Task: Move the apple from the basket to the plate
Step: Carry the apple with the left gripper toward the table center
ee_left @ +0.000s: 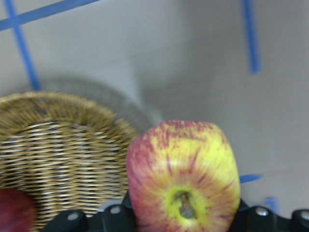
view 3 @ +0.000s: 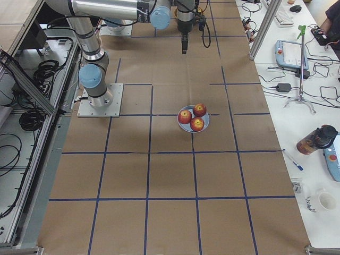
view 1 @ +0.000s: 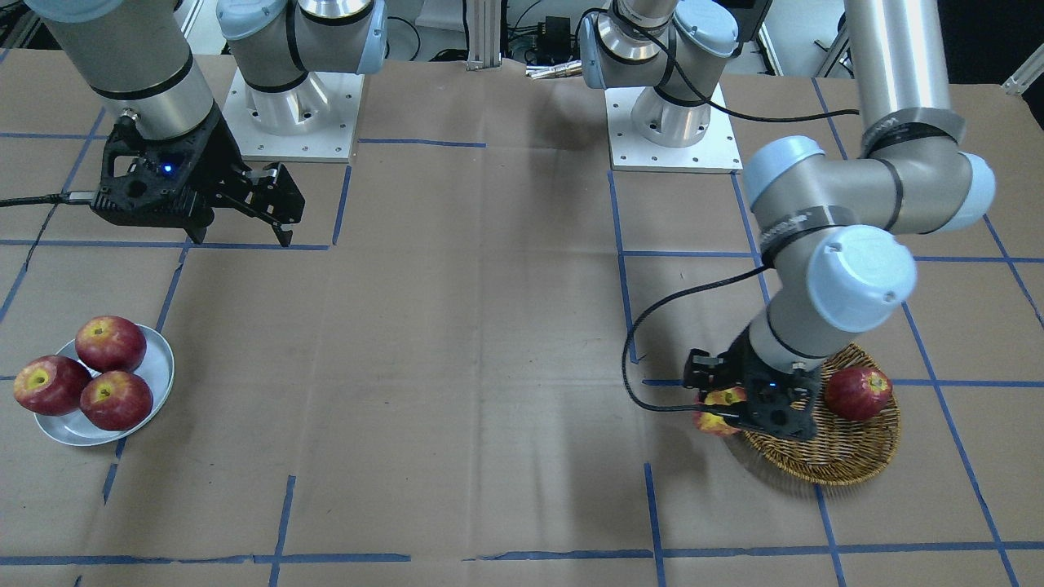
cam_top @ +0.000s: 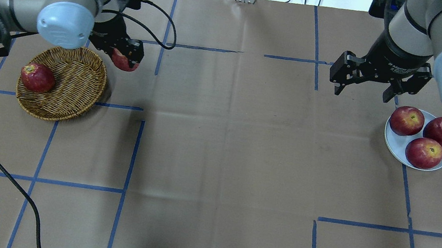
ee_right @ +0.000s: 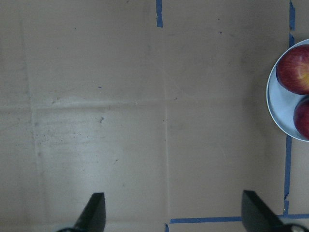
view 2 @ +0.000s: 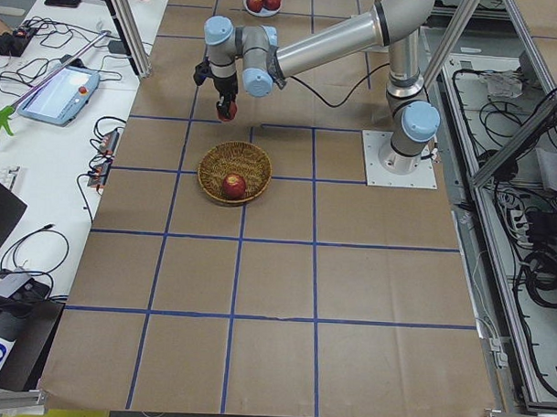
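Note:
My left gripper (cam_top: 125,54) is shut on the apple (cam_top: 122,62), red with big yellow streaks. It holds the apple above the table just beyond the rim of the tan wicker basket (cam_top: 70,85). The left wrist view shows the apple (ee_left: 183,179) between the fingers, with the basket (ee_left: 58,140) below and to the left. In the front-facing view the apple (view 1: 714,422) sits at the basket's (view 1: 840,456) left edge. The pale plate (cam_top: 394,146) lies far across the table. My right gripper (cam_top: 362,91) is open and empty, hovering beside the plate (ee_right: 280,106).
A darker red apple (cam_top: 37,77) stays in the basket. Three deep-red apples (view 1: 110,342) fill most of the plate (view 1: 159,367). Brown paper with blue tape lines covers the table. The left arm's cable (view 1: 644,326) hangs near the basket.

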Motion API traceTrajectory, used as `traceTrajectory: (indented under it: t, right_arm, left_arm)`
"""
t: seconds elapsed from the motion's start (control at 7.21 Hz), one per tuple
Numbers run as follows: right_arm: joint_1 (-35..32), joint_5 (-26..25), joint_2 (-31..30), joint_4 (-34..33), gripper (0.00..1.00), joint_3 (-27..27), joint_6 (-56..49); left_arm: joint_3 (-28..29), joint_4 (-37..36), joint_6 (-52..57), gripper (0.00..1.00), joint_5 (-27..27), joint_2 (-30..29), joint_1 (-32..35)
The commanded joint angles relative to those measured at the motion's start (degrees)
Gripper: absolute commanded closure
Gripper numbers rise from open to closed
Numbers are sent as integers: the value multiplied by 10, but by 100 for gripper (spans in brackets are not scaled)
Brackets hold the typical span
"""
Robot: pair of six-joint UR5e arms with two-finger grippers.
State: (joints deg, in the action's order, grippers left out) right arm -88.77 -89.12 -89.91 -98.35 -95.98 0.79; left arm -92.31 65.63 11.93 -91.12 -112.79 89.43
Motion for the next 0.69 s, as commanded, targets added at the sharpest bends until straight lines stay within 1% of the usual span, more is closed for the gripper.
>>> traceTrajectory:
  t: [0.0, 0.14, 0.28, 0.55]
  right_arm:
    - [0, 0, 0, 0, 0, 0, 0]
    - [0, 0, 0, 0, 0, -1, 0]
    - [0, 0, 0, 0, 0, 0, -1]
    - [0, 0, 0, 0, 0, 0, -1]
  left_arm:
    - [4, -9, -139, 67, -12, -27, 125]
    - [4, -18, -171, 67, -8, -38, 159]
    - [4, -46, -199, 66, -7, -54, 185]
    - [4, -92, -212, 64, -8, -98, 218]
